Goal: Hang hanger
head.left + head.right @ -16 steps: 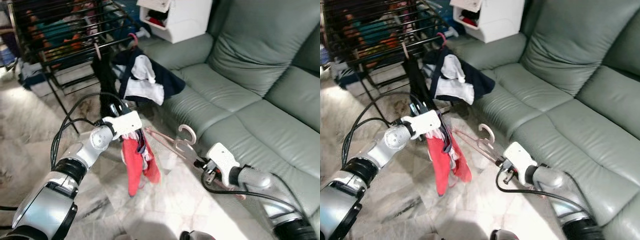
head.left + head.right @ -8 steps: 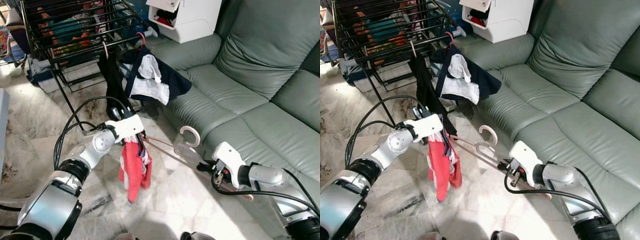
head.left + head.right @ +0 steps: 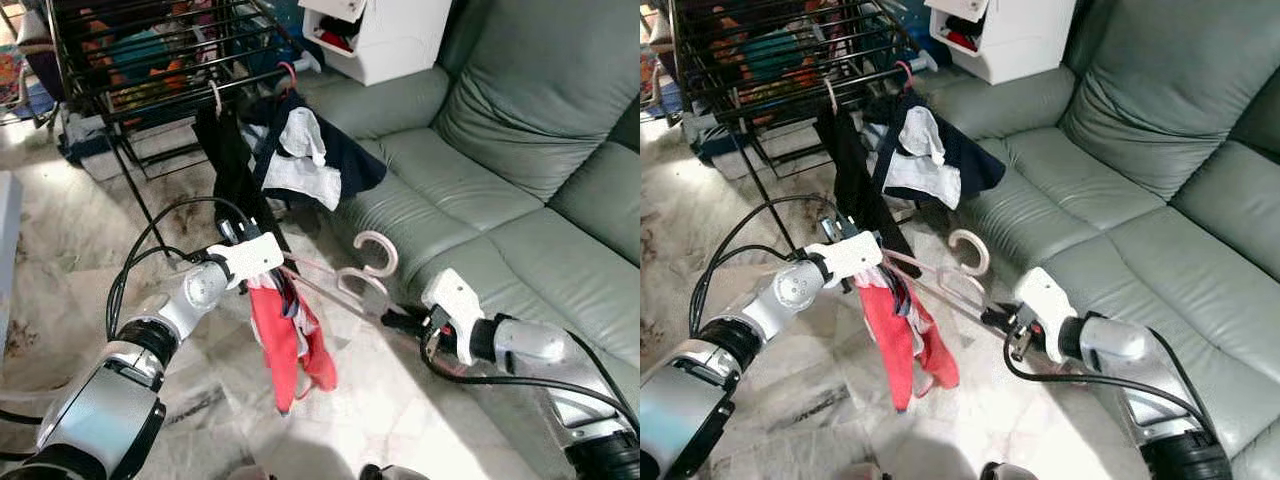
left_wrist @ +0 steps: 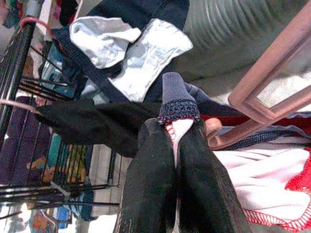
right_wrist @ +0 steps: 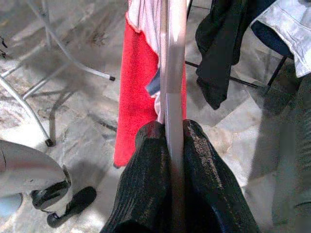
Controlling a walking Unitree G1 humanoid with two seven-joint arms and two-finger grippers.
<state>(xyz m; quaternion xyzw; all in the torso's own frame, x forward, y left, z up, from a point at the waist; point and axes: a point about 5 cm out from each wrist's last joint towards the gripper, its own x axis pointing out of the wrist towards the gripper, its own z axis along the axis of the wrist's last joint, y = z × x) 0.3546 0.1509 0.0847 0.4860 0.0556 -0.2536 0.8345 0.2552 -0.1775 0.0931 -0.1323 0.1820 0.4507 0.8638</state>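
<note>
A pink hanger [image 3: 352,284] stretches level between my two grippers above the floor, hook [image 3: 372,246] up. A red, white and blue garment [image 3: 287,342] dangles from its left end. My left gripper [image 3: 282,272] is shut on the garment's blue-trimmed edge [image 4: 177,103], right beside the hanger's end [image 4: 262,92]. My right gripper [image 3: 393,320] is shut on the hanger's other arm [image 5: 172,63], with the bar pinched between its fingers [image 5: 146,160]. The black drying rack [image 3: 150,60] stands beyond, at the upper left.
A black garment [image 3: 225,150] and a navy and white one [image 3: 310,160] hang on hangers at the rack's near edge. A green sofa [image 3: 500,150] runs along the right, with a white box [image 3: 385,45] behind it. Marble floor lies below.
The hanger's right end has risen a little with the right gripper. The red garment has swung out to the right and hangs lower. The camera has shifted slightly.
</note>
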